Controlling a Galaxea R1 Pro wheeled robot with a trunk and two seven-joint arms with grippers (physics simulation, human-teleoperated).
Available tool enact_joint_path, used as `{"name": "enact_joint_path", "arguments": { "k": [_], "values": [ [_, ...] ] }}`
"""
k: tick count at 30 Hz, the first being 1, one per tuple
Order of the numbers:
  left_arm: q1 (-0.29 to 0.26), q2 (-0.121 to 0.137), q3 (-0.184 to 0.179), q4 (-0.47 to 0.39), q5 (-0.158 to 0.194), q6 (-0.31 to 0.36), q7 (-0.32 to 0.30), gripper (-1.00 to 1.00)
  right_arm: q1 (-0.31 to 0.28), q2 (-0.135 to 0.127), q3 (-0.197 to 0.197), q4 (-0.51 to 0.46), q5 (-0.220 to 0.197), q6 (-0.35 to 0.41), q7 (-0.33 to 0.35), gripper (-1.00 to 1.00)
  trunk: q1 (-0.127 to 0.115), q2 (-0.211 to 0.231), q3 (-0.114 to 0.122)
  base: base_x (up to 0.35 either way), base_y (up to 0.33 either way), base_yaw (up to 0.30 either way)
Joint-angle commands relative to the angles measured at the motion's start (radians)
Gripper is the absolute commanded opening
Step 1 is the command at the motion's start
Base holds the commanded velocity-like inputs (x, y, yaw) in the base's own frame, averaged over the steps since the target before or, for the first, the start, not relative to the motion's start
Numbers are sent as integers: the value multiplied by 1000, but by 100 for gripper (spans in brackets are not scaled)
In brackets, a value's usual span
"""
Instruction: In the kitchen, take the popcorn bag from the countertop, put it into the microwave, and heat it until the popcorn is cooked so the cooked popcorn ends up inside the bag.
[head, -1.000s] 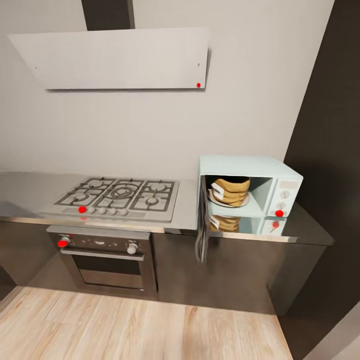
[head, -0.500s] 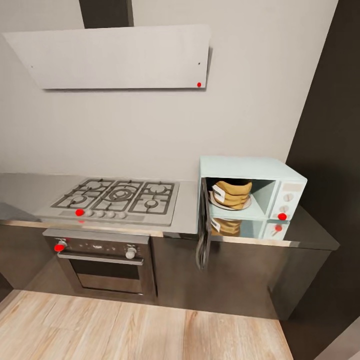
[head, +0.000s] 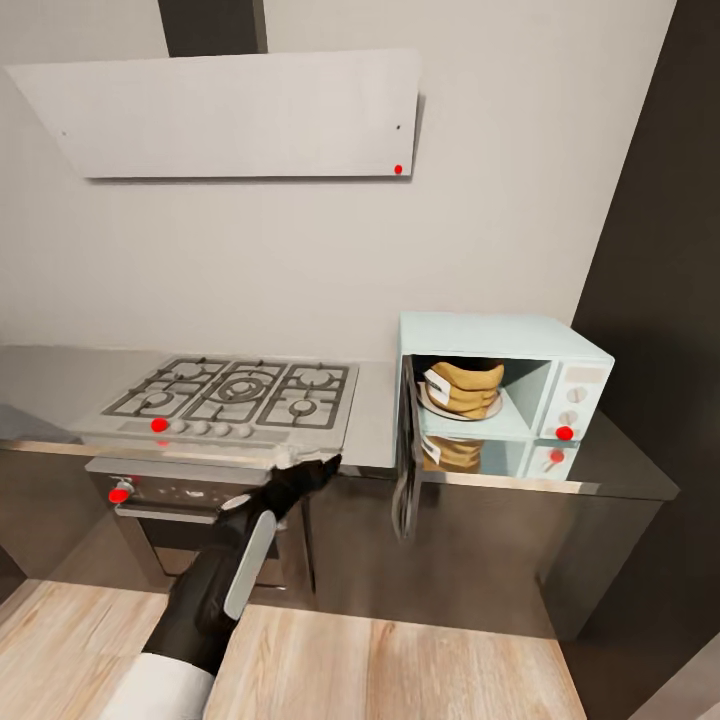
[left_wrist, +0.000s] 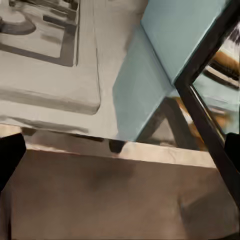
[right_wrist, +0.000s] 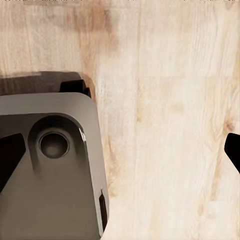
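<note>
Sitting inside the microwave (head: 500, 385), whose door is hanging open, your popcorn bag (head: 463, 385) is resting on its plate (head: 487, 406). You're holding the left gripper (head: 322, 466) by the countertop (head: 380, 420) edge, jaws spread, gripping nothing; the right gripper's (right_wrist: 120, 155) fingers are also parted, over floor (right_wrist: 165, 100).

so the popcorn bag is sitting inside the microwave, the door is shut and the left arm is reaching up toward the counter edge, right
Not quite: the door is open, not shut. The head view shows the microwave with its door swung out toward the robot, and the popcorn bag sitting inside on a plate. The rest holds: the left end effector is raised near the countertop edge.
</note>
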Motion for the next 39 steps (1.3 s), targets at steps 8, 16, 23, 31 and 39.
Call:
{"name": "enact_joint_path", "arguments": {
  "k": [8,16,23,31,39],
  "values": [
    [-5,0,-228,-86,9,-47,34,100,-2,-1,-9,3,6,-47,0,100,0,-1,-1,0,0,0],
    [-5,10,-231,-90,11,-51,31,100,-2,4,-11,3,2,-43,3,100,0,-1,0,0,0,-21],
    [-5,8,-236,-87,13,-51,29,100,-2,4,-12,3,2,-39,3,100,0,-1,6,0,0,-173],
    [-5,4,-238,-85,9,-48,29,100,-1,6,-12,3,2,-41,2,100,0,-1,14,0,0,-191],
    [-5,3,-258,-86,5,-49,39,100,-2,5,-12,3,2,-44,1,100,0,-1,22,0,0,-192]
  ]
}}
